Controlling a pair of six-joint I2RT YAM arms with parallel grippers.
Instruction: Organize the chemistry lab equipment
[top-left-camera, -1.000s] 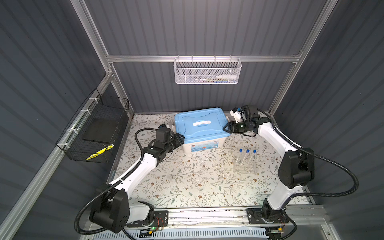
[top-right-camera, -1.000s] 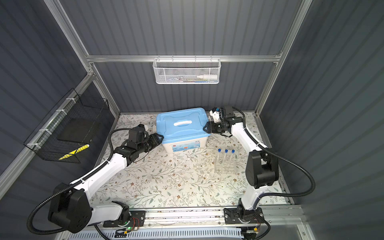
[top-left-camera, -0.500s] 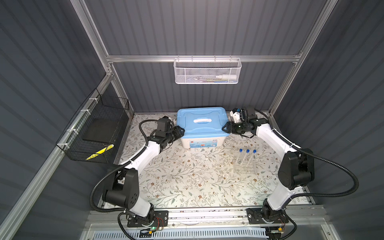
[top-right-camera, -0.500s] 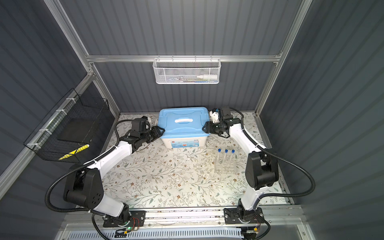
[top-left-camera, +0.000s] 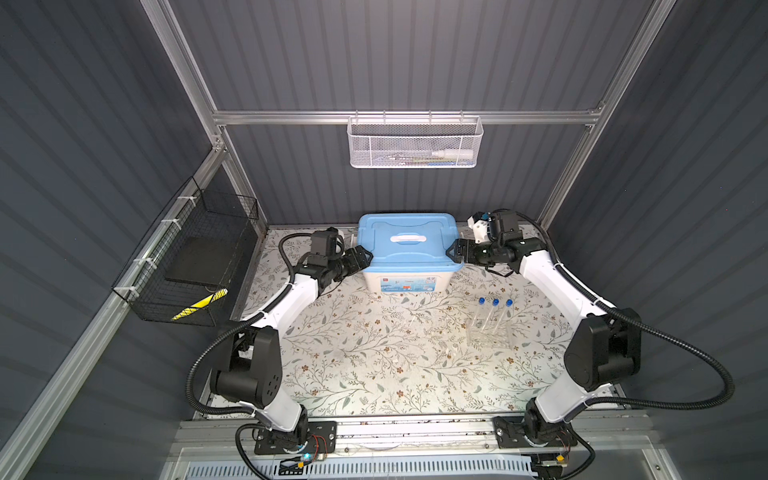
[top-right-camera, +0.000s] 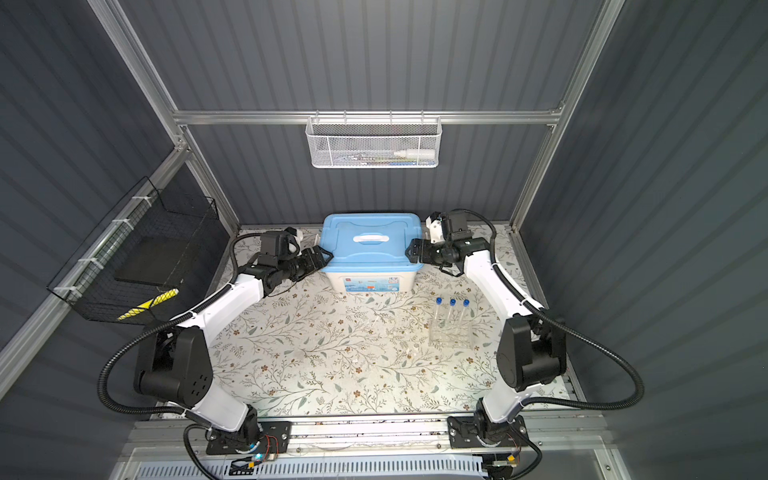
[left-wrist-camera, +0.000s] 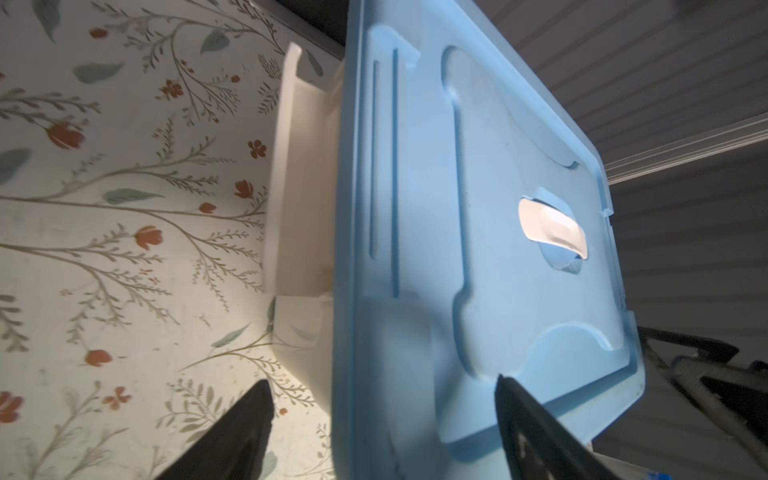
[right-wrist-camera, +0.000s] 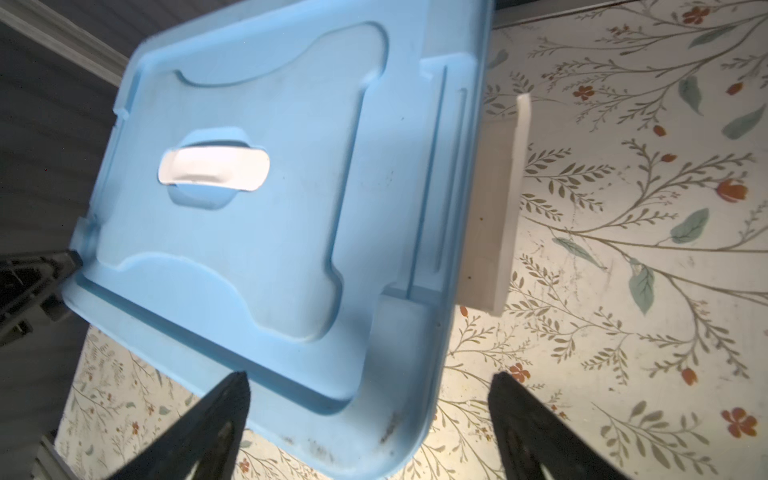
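Observation:
Three blue-capped test tubes (top-left-camera: 494, 309) (top-right-camera: 452, 308) stand upright in the clear tube rack (top-left-camera: 488, 334) (top-right-camera: 451, 336), right of the mat's middle in both top views. Neither gripper is near them. My left gripper (top-left-camera: 365, 257) (top-right-camera: 326, 255) (left-wrist-camera: 382, 380) is at the left end of the blue-lidded tub (top-left-camera: 409, 243) (top-right-camera: 368, 243), its fingers spread wide on either side of the lid's rim. My right gripper (top-left-camera: 455, 250) (top-right-camera: 411, 250) (right-wrist-camera: 369, 374) stands open the same way at the tub's right end. Bowls, pestle and beaker are out of view.
The tub sits against the back wall, its white side latches (left-wrist-camera: 299, 187) (right-wrist-camera: 494, 208) flipped outward. A white mesh basket (top-left-camera: 415, 143) holding a white bottle hangs on the back rail. A black wire basket (top-left-camera: 187, 266) hangs on the left wall.
The tub went back toward the wall and turned square between both grippers. Both grippers then opened wide and let go of its ends.

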